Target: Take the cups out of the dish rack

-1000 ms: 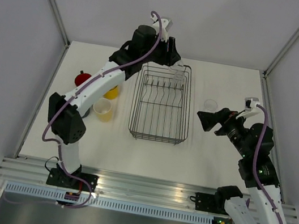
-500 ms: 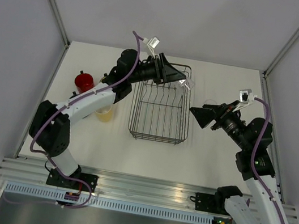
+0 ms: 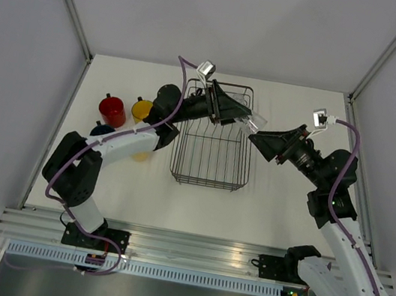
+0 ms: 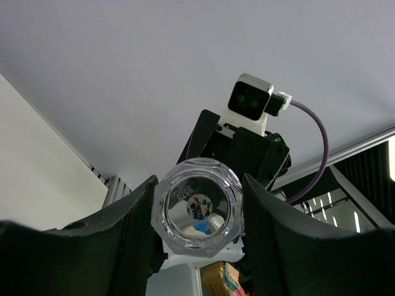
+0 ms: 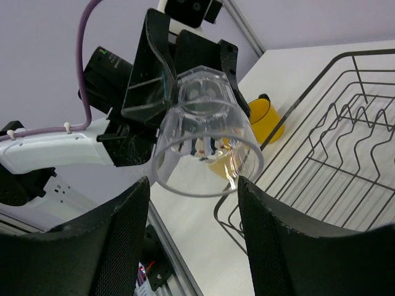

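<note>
While the left gripper [image 4: 197, 185] pinches one clear glass tumbler [image 5: 207, 126] by its base end, its two fingers [image 4: 133, 240] press on opposite sides of the glass, which lies tilted on its side in the air. The tumbler's open mouth points away from that gripper, straight toward the right gripper [image 5: 192, 182]. The right gripper's two fingers [image 5: 117, 246] stand apart, one on each side of the tumbler's rim; whether they already press it I cannot tell. The two grippers meet nearly tip to tip, with the one glass between them.

Below both grippers sits the single dish rack [image 3: 207, 185], the held tumbler hanging over its far right corner. Four mugs stand on the table back along the left arm, well behind its gripper: one red [image 3: 112, 110], one orange-yellow [image 3: 142, 110] just beside it, one dark blue [image 3: 100, 130] partly hidden by the arm, and one pale cream [image 3: 138, 156] mostly covered by the arm.
</note>
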You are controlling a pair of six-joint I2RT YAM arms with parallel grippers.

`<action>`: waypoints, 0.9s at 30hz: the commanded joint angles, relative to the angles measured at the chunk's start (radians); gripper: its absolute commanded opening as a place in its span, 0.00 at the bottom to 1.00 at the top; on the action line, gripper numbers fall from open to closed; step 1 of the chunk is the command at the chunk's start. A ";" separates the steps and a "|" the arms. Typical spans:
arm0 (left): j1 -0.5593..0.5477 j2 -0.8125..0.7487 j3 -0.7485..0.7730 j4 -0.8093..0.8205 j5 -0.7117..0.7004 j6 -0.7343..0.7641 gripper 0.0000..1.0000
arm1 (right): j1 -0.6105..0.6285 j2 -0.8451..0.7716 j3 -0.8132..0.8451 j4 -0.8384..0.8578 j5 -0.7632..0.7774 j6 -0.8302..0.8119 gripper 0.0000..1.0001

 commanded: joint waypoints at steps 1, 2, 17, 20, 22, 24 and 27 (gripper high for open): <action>-0.022 -0.006 -0.018 0.106 -0.052 -0.059 0.02 | 0.003 0.008 0.016 0.115 -0.036 0.032 0.64; -0.029 -0.008 -0.024 0.104 -0.058 -0.058 0.02 | 0.004 0.014 0.020 0.115 -0.033 0.031 0.64; -0.076 -0.026 -0.073 0.123 -0.116 -0.104 0.02 | 0.016 0.025 0.011 0.203 -0.047 0.026 0.12; -0.076 -0.029 -0.081 0.138 -0.116 -0.111 0.02 | 0.016 0.024 0.008 0.208 -0.044 0.018 0.02; -0.076 -0.036 -0.078 0.131 -0.106 -0.099 0.11 | 0.016 0.027 0.010 0.202 -0.042 0.005 0.00; -0.076 -0.054 -0.080 0.092 -0.105 -0.070 0.33 | 0.018 0.025 0.014 0.190 -0.038 -0.005 0.00; -0.076 -0.095 -0.081 -0.038 -0.130 0.011 0.99 | 0.016 0.018 0.025 0.148 -0.025 -0.038 0.00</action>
